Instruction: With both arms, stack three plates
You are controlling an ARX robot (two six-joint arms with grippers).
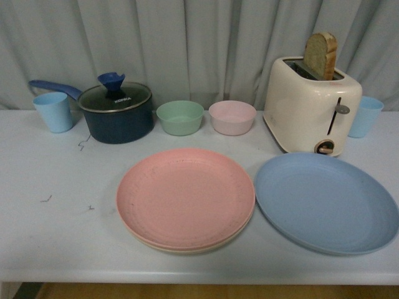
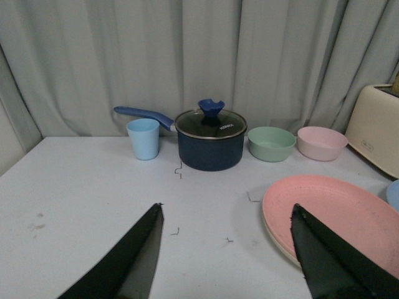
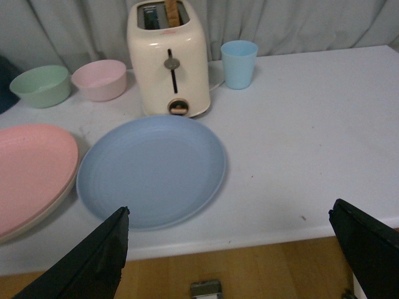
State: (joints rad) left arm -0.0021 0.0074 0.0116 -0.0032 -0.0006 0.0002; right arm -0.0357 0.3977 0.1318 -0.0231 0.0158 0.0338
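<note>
**Front view: pink on beige, the blue plate not yet stacked**

On the left, the left gripper (image 2: 226,208) hangs over bare table (image 2: 93,187) with its jaws about half open. It holds and touches nothing, and the stack lies just to its right.

The pink plate (image 1: 186,198) sits at the middle of the table, squarely on the beige plate (image 1: 187,250). Only a thin crescent of the beige rim shows along the near edge.

To the right, close beside the stack but apart from it, the blue plate (image 1: 325,202) lies flat by itself. The toaster (image 1: 312,106) stands just behind it.

The blue plate looks light, stiff and matte, so it is probably not very slippery or easily broken. It is shallow and lies flat, though, which leaves the raised rim as the only place to take hold. A pinch at the near or right-hand edge, one finger slipped under the lip, seems the best grip. Because the plate is so wide, it may tip when held by one edge.

On the far right, the right gripper (image 3: 229,207) is fully open and empty. It hovers near the table's front edge, with the blue plate ahead between its jaws and untouched.
</note>
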